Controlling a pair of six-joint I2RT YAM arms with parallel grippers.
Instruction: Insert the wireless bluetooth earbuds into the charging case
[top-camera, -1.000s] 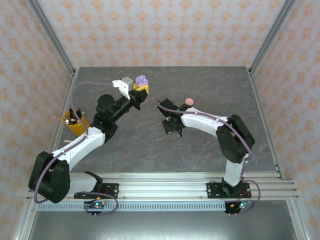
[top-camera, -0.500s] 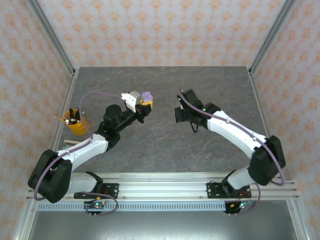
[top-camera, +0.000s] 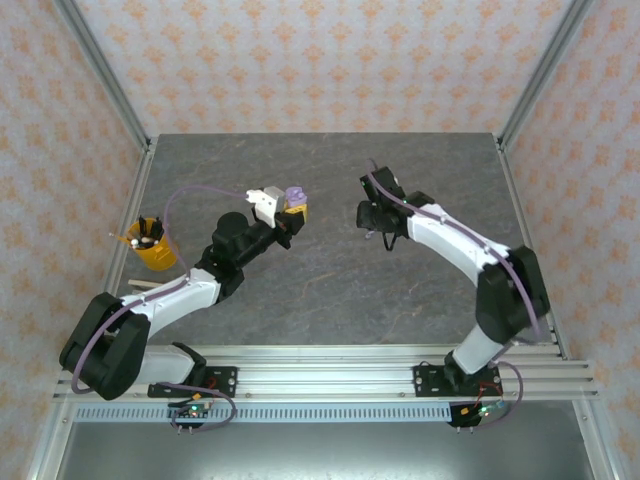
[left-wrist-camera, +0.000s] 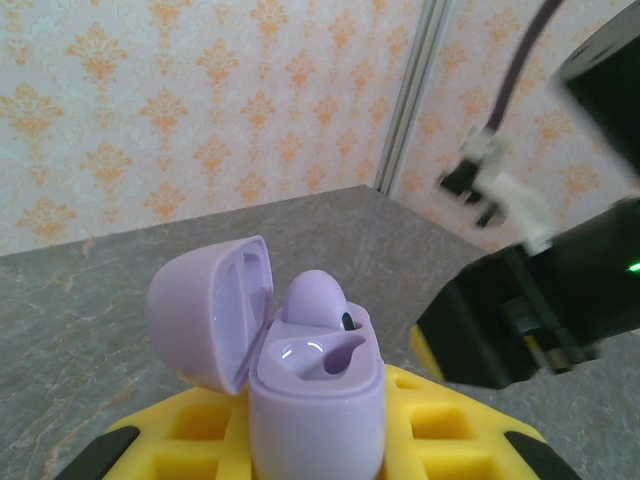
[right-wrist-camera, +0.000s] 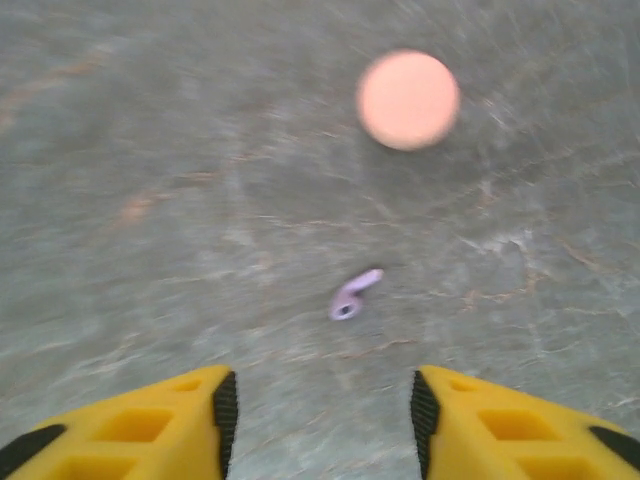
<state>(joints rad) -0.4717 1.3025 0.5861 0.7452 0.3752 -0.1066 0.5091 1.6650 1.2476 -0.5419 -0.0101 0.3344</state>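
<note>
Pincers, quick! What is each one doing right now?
Left pincer: closed, holding the open lilac charging case.
Right pincer: open, holding nothing; a lilac earbud lies on the table just ahead of it.

Left arm (top-camera: 170, 295) — base at near left, upper link lying low, forearm stretched diagonally forward and to the right. Left gripper (top-camera: 290, 208) raised at its end, yellow jaws clamped on the open lilac charging case (left-wrist-camera: 315, 400). Right arm (top-camera: 470, 255) — base at near right, elbow bent out to the right, forearm reaching forward and left. Right gripper (right-wrist-camera: 318, 405) tilted downward, yellow jaws parted, nothing between them. The two grippers are at different heights, the left one higher, well apart.
</note>
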